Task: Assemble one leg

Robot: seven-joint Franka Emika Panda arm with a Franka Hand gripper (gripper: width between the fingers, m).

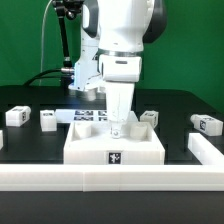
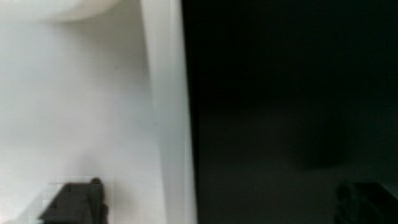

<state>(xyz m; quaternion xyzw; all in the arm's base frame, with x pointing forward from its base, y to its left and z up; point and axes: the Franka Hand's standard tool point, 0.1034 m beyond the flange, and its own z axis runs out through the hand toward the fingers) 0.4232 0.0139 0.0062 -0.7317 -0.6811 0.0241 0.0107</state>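
The large white square tabletop (image 1: 113, 145) lies in the middle of the black table. My gripper (image 1: 118, 128) reaches down over its back part. In the wrist view the gripper (image 2: 219, 205) is open, with its dark fingertips (image 2: 75, 203) far apart. One tip is over the tabletop's white face (image 2: 80, 110), the other over the black table, and the tabletop's edge runs between them. Nothing is held. Several small white legs with tags lie around: two at the exterior view's left (image 1: 17, 116) (image 1: 48, 119), one beside the tabletop's back right corner (image 1: 150, 118), one at the far right (image 1: 207, 124).
The marker board (image 1: 88, 116) lies behind the tabletop. A low white wall (image 1: 110, 180) runs along the front of the table and up the exterior view's right side (image 1: 205, 150). A black stand with cables (image 1: 66, 50) is at the back left.
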